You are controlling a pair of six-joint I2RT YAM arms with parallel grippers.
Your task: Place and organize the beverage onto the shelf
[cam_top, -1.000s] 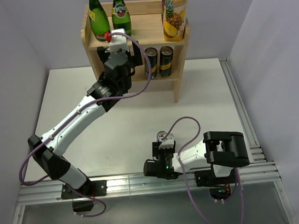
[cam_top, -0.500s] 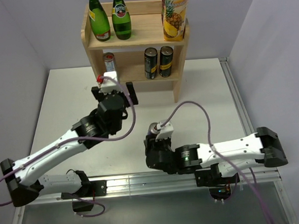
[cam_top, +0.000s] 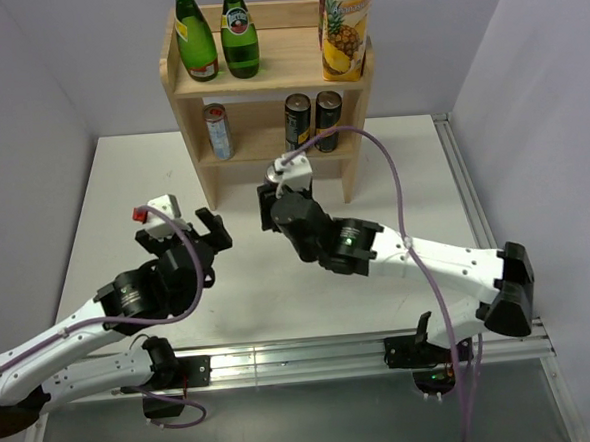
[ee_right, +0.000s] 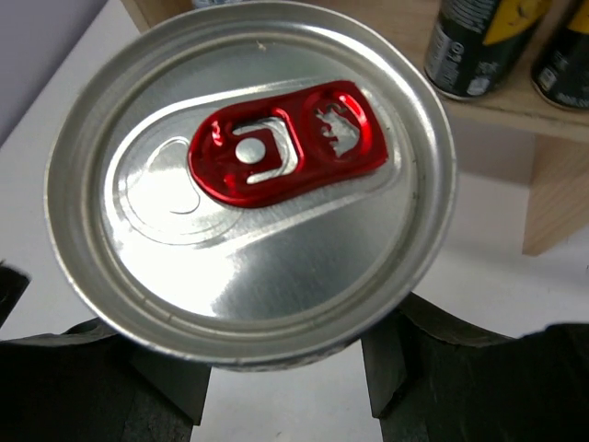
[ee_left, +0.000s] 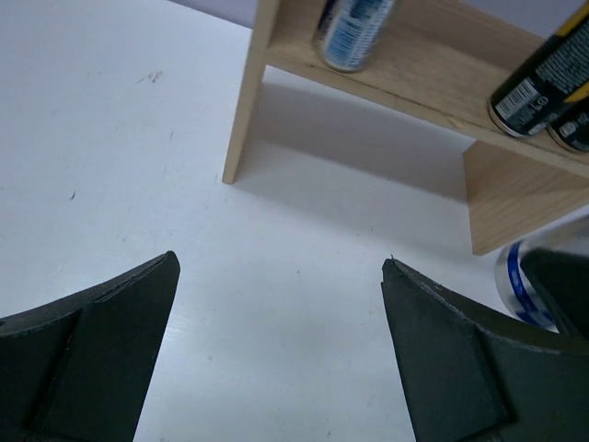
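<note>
The light-wood shelf [cam_top: 266,74] stands at the table's far side. Its top board holds two green bottles [cam_top: 196,37] and a pineapple juice carton [cam_top: 346,27]. Its lower board holds a blue can [cam_top: 217,132] on the left and two black cans [cam_top: 313,122] on the right. My right gripper [cam_top: 270,208] is shut on a silver can with a red tab [ee_right: 248,166], held in front of the shelf. The can's blue side shows in the left wrist view [ee_left: 517,285]. My left gripper [cam_top: 214,232] is open and empty, over the table left of the right gripper.
The shelf's right side panel [cam_top: 351,182] reaches the table close beside the right gripper. A metal rail [cam_top: 475,220] runs along the table's right edge. Purple walls close in the left and back.
My left gripper has left the blue can on the lower board and drawn back toward the near side, open. My right arm has carried the silver can from the near edge toward the shelf.
</note>
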